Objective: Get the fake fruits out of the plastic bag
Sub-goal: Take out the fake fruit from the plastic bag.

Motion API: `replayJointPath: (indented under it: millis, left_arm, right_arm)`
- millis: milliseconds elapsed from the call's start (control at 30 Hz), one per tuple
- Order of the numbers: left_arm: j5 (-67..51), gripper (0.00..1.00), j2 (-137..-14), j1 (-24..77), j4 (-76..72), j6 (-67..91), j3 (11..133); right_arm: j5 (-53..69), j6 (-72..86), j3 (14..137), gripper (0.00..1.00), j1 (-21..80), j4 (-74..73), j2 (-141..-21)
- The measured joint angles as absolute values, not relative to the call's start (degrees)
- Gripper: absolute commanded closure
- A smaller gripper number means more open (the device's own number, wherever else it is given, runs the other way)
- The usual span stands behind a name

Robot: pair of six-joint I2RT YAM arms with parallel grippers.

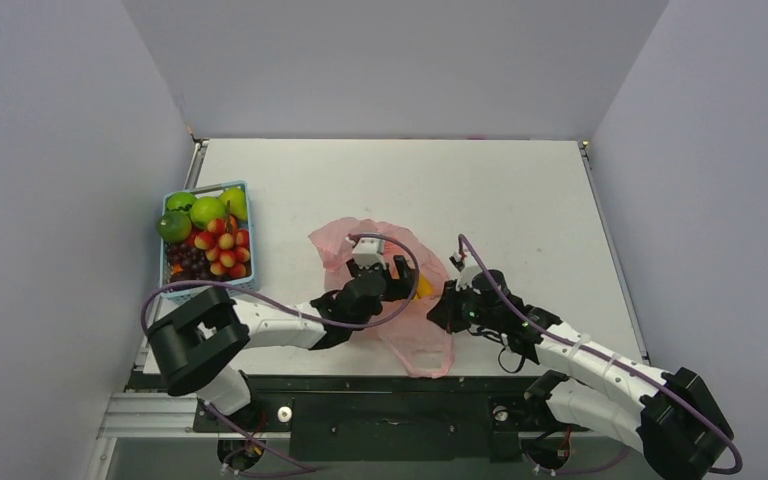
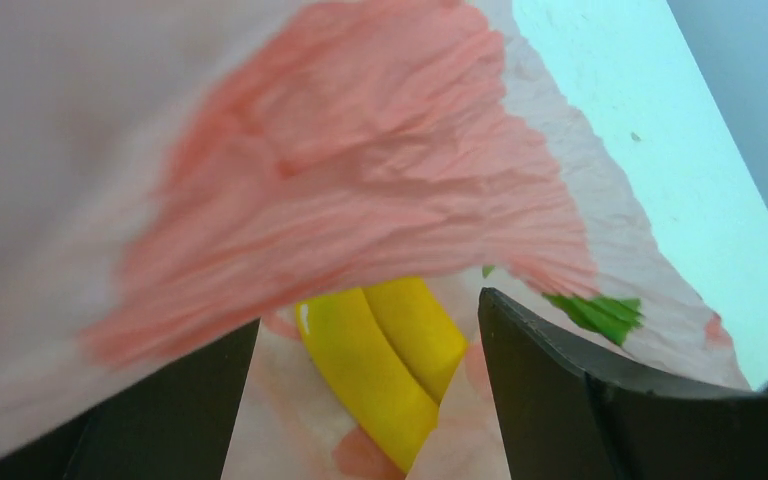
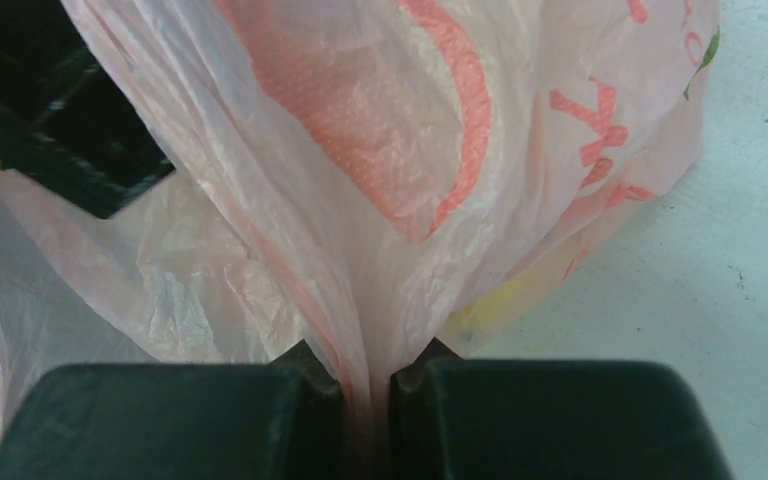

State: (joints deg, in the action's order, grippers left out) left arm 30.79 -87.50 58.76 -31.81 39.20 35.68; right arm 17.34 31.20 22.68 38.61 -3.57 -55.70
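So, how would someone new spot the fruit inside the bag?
Find the pink plastic bag at the table's near middle. Inside it, between the left fingers, lies a yellow banana bunch: long and curved, unlike the round fruits in the blue basket.

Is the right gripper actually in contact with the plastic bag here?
Touching. The right wrist view shows the right gripper shut on a gathered fold of the plastic bag, with the pink film pinched tight between its jaws.
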Motion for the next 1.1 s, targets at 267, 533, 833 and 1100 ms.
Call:
replayJointPath:
  millis: [267, 533, 833, 1100]
  left_arm:
    - [37.36, 0.24, -100.82, 59.48, -36.53, 34.02, 46.09]
    - [34.00, 0.46, -107.04, 58.41, -44.60, 30.76, 46.19]
    - [23.11, 0.86, -108.12, 55.86, -50.78, 28.21, 45.63]
    - [16.58, 1.00, -102.89, 54.61, -40.16, 27.11, 47.00]
  right_arm:
    - [17.37, 30.41, 23.27, 1.00, 38.57, -3.86, -56.01]
    - [17.32, 29.15, 23.27, 1.00, 37.76, -6.24, -53.39]
    - [16.97, 29.12, 23.27, 1.00, 37.45, -7.14, -51.57]
    - [16.64, 29.17, 23.27, 1.00, 37.15, -7.22, -50.48]
